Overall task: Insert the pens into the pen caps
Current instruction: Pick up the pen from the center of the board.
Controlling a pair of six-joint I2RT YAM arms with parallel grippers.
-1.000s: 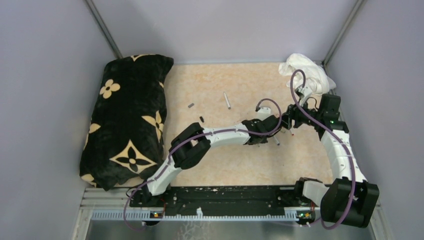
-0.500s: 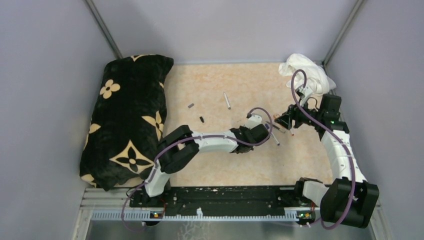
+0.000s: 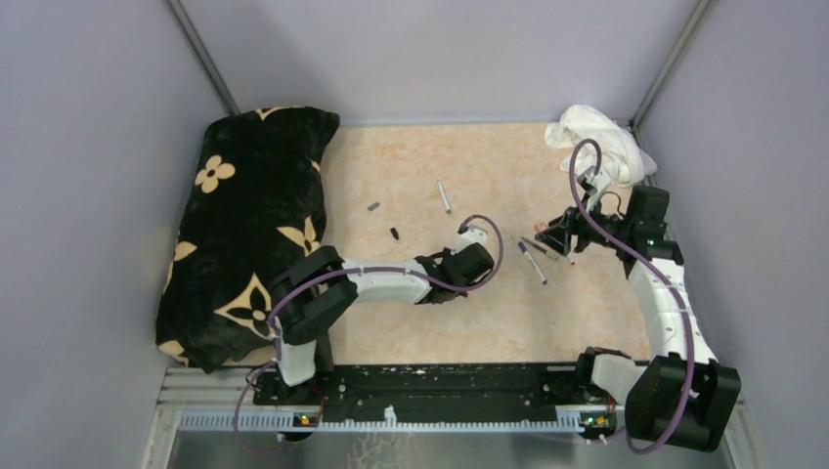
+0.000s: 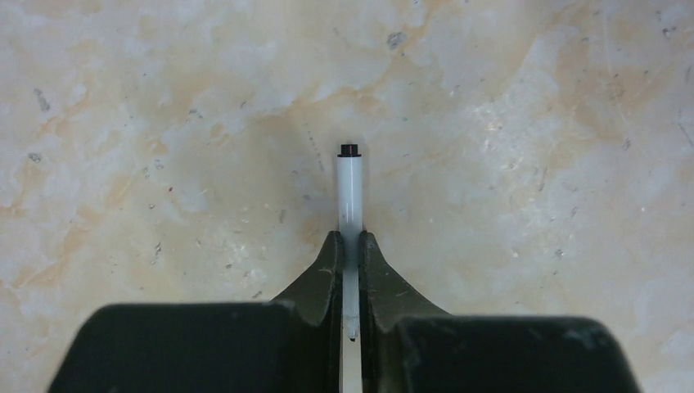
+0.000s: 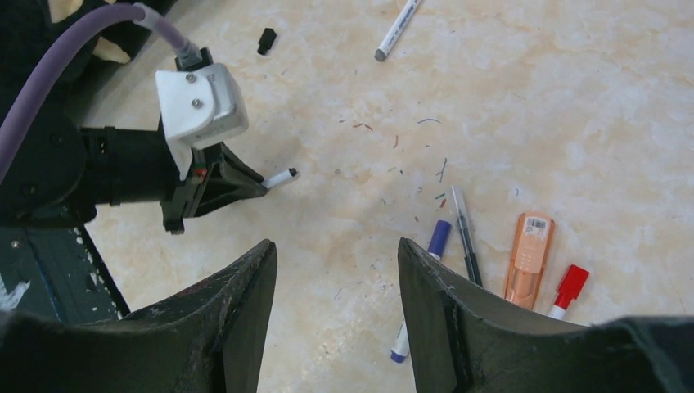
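White pen clamped in left hand.

pen white, black tip | highlighter orange | cushion black, cream flowers | table marbled beige

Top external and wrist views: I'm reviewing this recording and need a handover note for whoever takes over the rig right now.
The left gripper has its jaws shut on a white pen.
The right gripper is open and empty, hovering over a cluster: blue-capped pen, thin dark pen, orange highlighter, red-capped pen.
Farther out lie another pen, a loose black cap and a loose grey cap.
Done: the blue and red pens look capped.
Left: cap the held pen, probably with the black cap, then deal with the far pen.
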